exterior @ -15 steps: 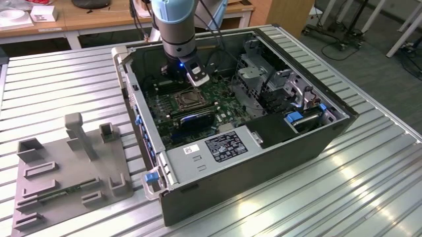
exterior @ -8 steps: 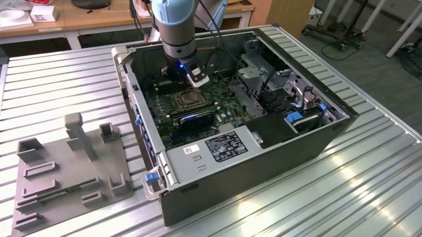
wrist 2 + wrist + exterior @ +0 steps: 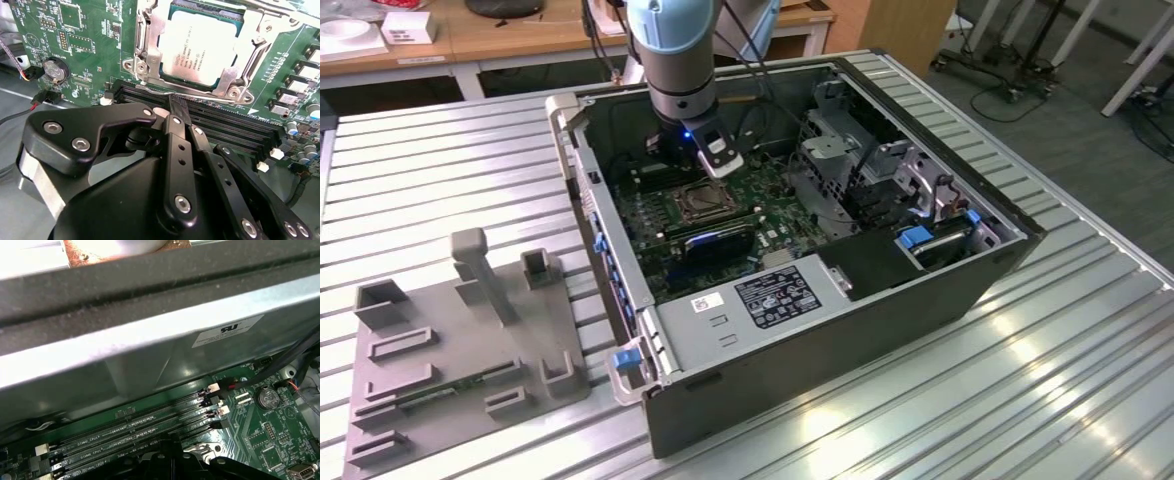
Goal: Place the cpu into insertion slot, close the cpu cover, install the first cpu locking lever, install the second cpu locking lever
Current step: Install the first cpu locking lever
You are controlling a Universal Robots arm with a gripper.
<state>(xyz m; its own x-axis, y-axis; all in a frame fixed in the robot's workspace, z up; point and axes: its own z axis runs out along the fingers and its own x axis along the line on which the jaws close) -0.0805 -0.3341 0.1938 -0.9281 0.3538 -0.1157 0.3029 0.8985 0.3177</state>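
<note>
You are looking at the arm's black two-fingered gripper [image 3: 175, 103] reaching down into the open dark-grey computer case [image 3: 854, 330]. Its fingers [image 3: 172, 131] are pressing together with nothing visibly between them, their tip hanging just beside the socket's edge, over the long black memory slots [image 3: 225, 125]. The cpu [image 3: 200, 47], a small flat square chip with a silvery-grey top, is sitting in the insertion slot [image 3: 200, 6], the square socket in the green motherboard [image 3: 85, 30], and it is carrying several lines of dark print. The cpu cover [image 3: 149, 47], a thin silver-grey metal frame, is lying down around the chip's edges. More writing is showing on a black label [image 3: 774, 295] with white print on the power supply box, at five o'clock from the socket in the exterior view, and on a white sticker [image 3: 227, 331] on the case's inner wall in the first wrist view. The case is resting on a ribbed silver metal table [image 3: 1014, 400]. A grey moulded fixture tray [image 3: 454, 340] is lying at eight o'clock from it, a wooden desk [image 3: 494, 35] is standing at twelve o'clock, and grey carpeted floor [image 3: 1067, 130] is spreading at two o'clock.
</note>
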